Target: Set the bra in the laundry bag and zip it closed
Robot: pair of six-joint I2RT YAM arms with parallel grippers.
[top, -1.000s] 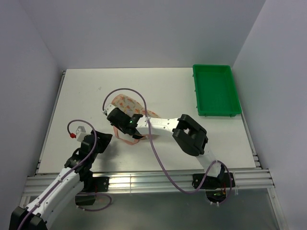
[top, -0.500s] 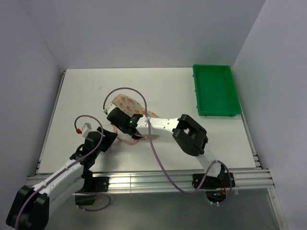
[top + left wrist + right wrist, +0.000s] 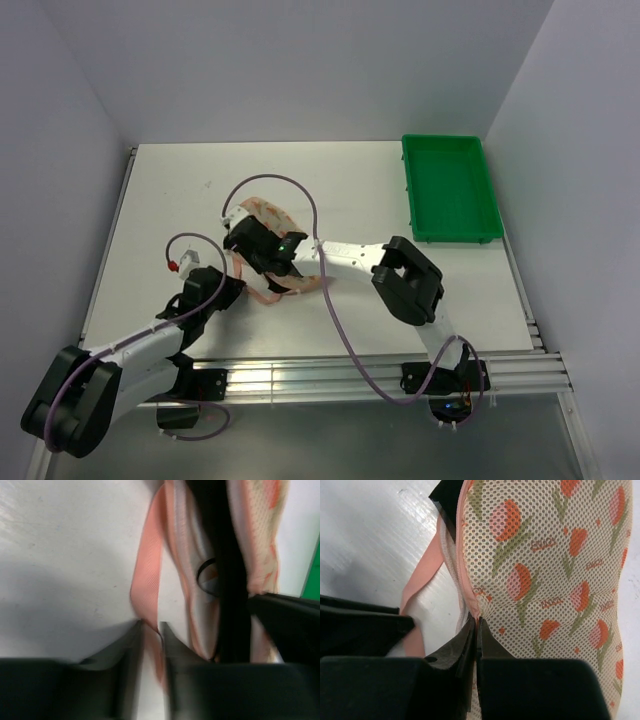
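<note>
The laundry bag [image 3: 268, 213], peach mesh with red-orange tulip prints, lies left of the table's middle. My right gripper [image 3: 262, 250] is over its near side. In the right wrist view its jaws [image 3: 477, 622] are shut on the bag's [image 3: 545, 580] pink zip edge. A corner of the black bra [image 3: 447, 495] pokes out at the opening. My left gripper [image 3: 226, 291] sits just left of the bag's near end. Its fingers [image 3: 151, 630] stand a little apart, with the bag's pink strap [image 3: 145, 580] running between them. The bra [image 3: 220, 555] shows as a dark band inside the bag [image 3: 260, 530].
A green plastic tray [image 3: 450, 185] stands at the back right of the table. Purple cables loop over both arms near the bag. The table's left edge rail [image 3: 110, 250] runs close to the left arm.
My left arm has swung right and forward up to the bag, and its jaws have narrowed round the pink strap. My right gripper has shut on the zip edge.
</note>
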